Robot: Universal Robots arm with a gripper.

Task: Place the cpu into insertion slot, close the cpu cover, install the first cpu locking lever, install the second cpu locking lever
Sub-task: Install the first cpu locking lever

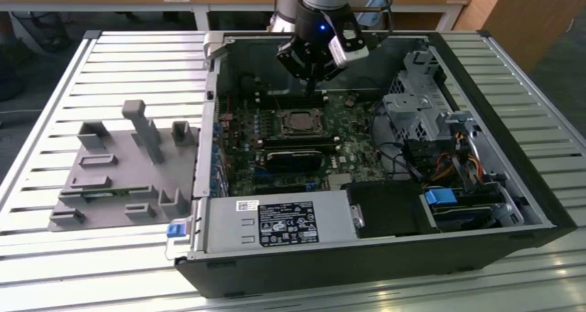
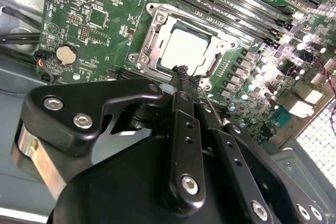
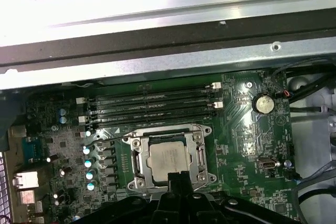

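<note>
The cpu (image 3: 167,157) lies flat in the insertion slot (image 3: 137,177) on the green board, its dull silver top showing through the window of the cpu cover (image 3: 167,131), which lies down around it. Both wrist views show this; the cpu (image 2: 184,51) and the cpu cover (image 2: 157,20) sit just past the fingertips. My gripper (image 2: 181,71) is shut with nothing in it, its tips hovering over the socket's near edge. From the exterior view, the gripper (image 1: 311,87) hangs inside the open case, above and behind the socket (image 1: 298,122). Whether the locking levers are latched cannot be told.
Long black memory slots (image 3: 152,106) run beside the socket. The case holds a power supply (image 1: 279,223) at its front left, and a drive cage (image 1: 416,113) and cables (image 1: 449,164) on the exterior view's right. A grey fixture (image 1: 123,168) stands on the slatted table on the exterior view's left.
</note>
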